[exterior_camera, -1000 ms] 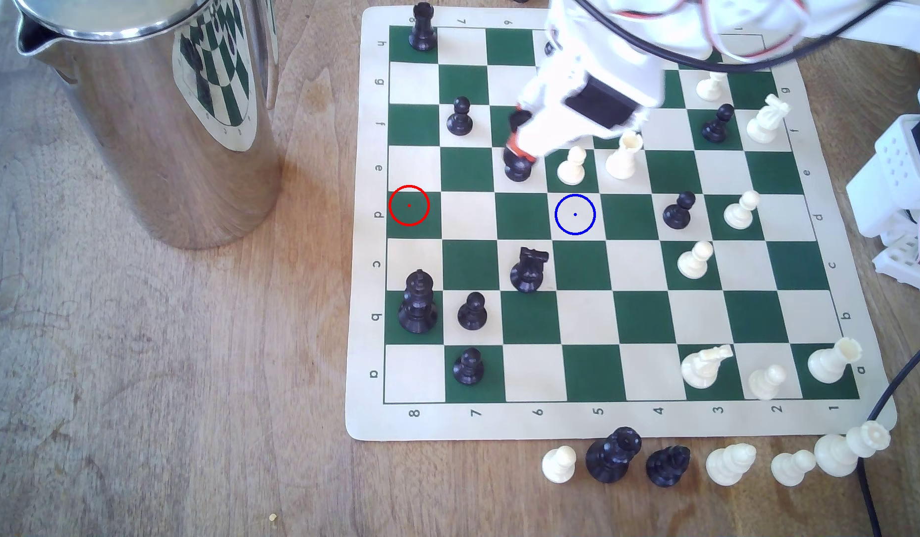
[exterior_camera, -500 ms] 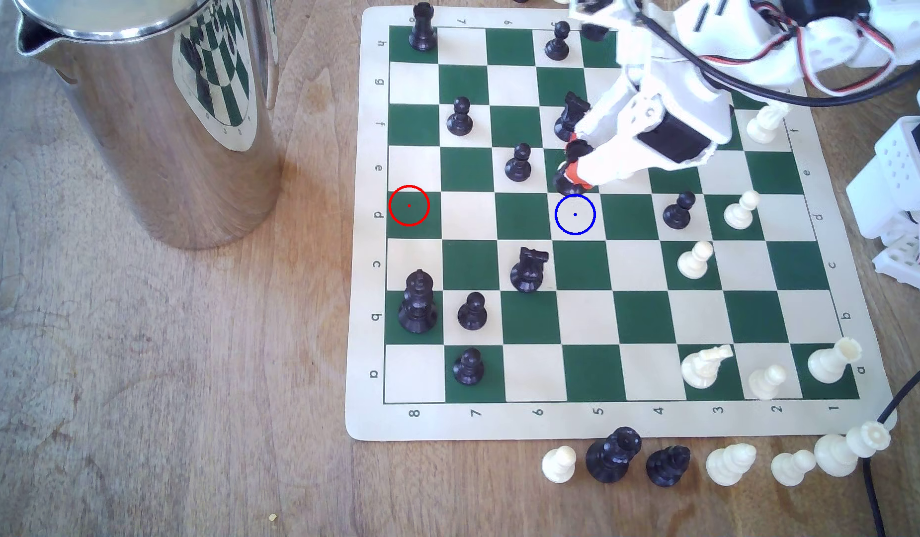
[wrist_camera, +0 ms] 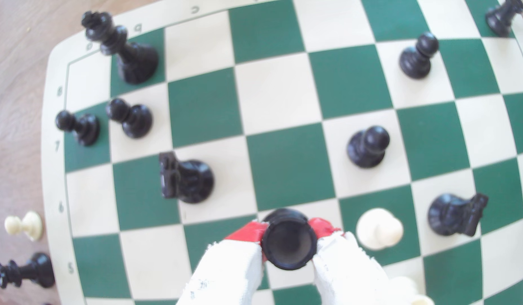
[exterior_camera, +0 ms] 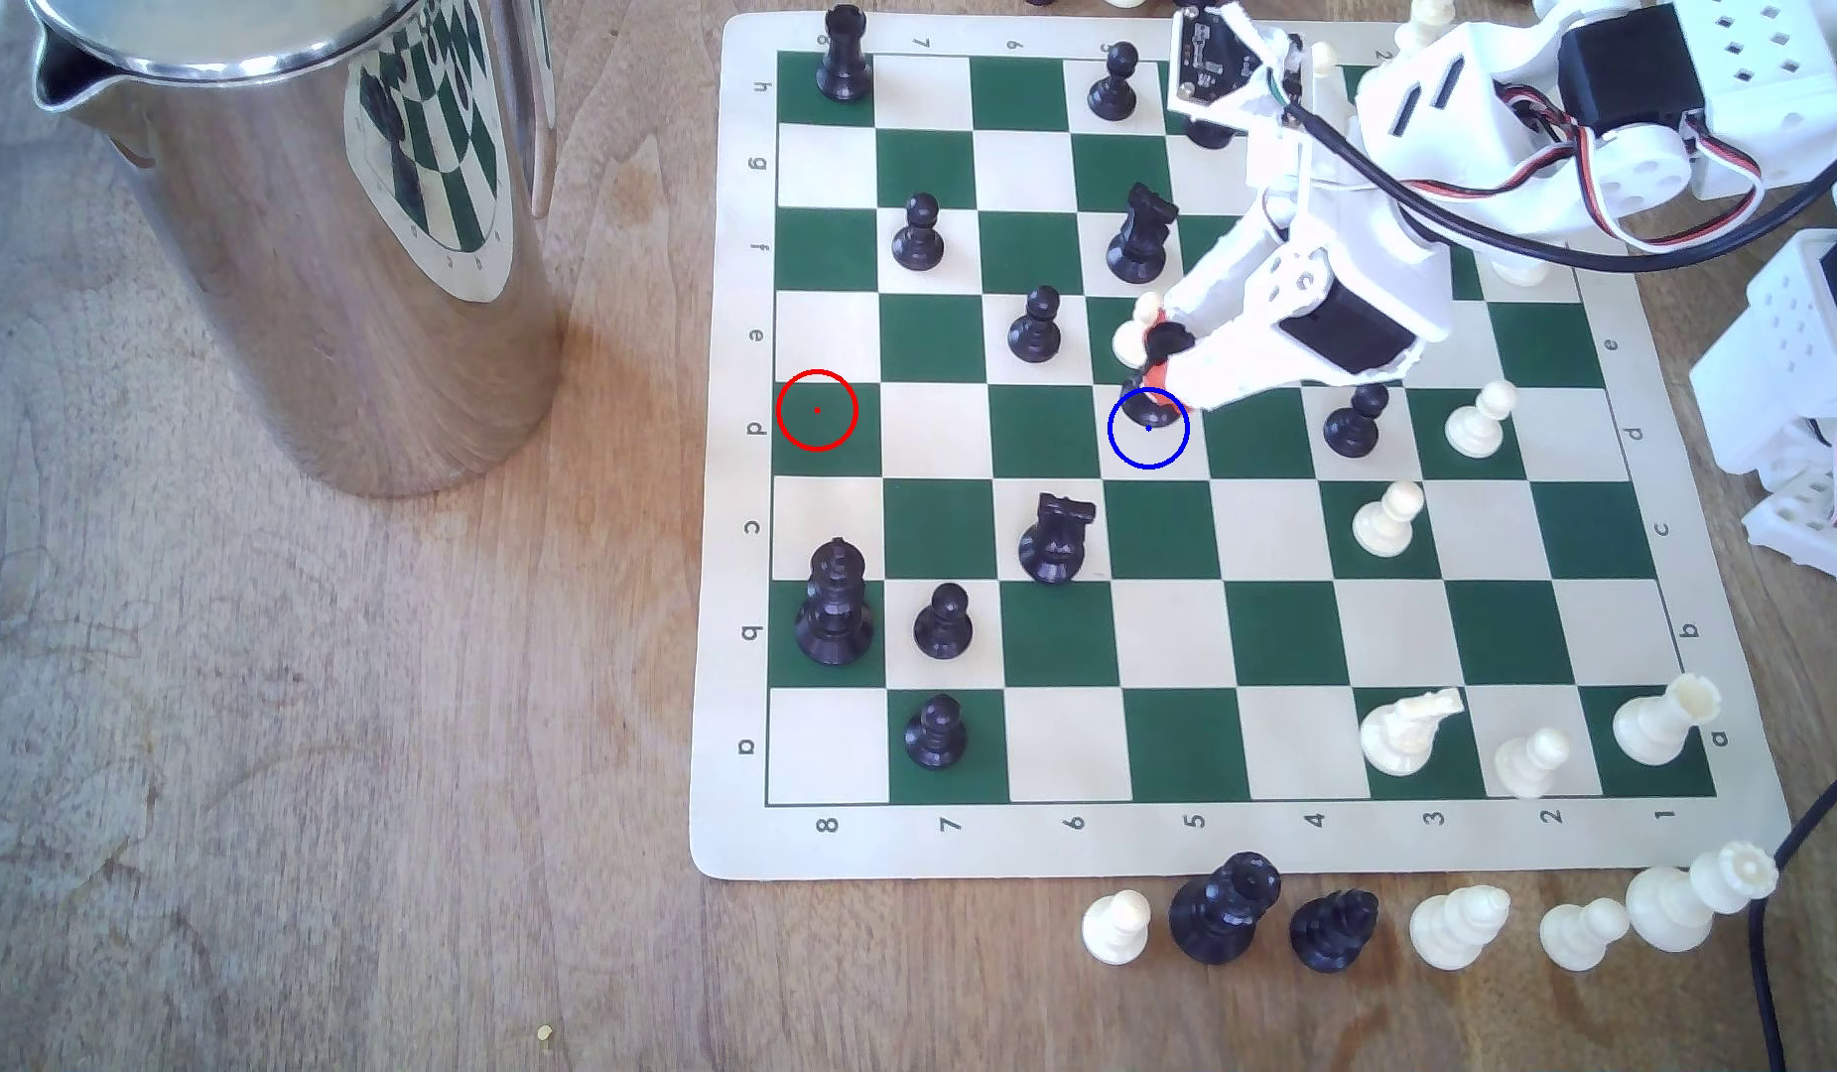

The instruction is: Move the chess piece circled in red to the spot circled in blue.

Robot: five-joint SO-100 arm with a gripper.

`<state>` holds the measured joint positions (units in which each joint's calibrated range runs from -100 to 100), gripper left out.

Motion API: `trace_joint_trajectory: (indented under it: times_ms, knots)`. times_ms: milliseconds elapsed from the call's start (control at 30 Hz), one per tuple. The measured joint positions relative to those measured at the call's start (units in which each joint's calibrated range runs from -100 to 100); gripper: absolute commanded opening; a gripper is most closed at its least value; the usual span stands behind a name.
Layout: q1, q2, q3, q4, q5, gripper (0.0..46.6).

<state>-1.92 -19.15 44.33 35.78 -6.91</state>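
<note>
Worn wooden tabletop (exterior_camera: 326, 773), grain and pale scuffs plain, with a cream-bordered green and cream roll-up chessboard (exterior_camera: 723, 618) lying flat on it. Polished steel jug (exterior_camera: 306, 227) well off the board at the exterior view's left, mirroring the squares. Captured pieces in a row (exterior_camera: 1409, 917) on bare wood along the near edge. White gripper (wrist_camera: 288, 243), red-tipped, clenched on the black rook (wrist_camera: 289, 245), base at the upper rim of the blue-ringed cream square (exterior_camera: 1151, 443); red-ringed green square (exterior_camera: 817, 410) bare
</note>
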Motion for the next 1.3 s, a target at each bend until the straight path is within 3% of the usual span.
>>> trace_joint_trajectory:
  times_ms: [1300]
  knots:
    - [1.4,4.9,7.7,-10.1,1.6,0.5]
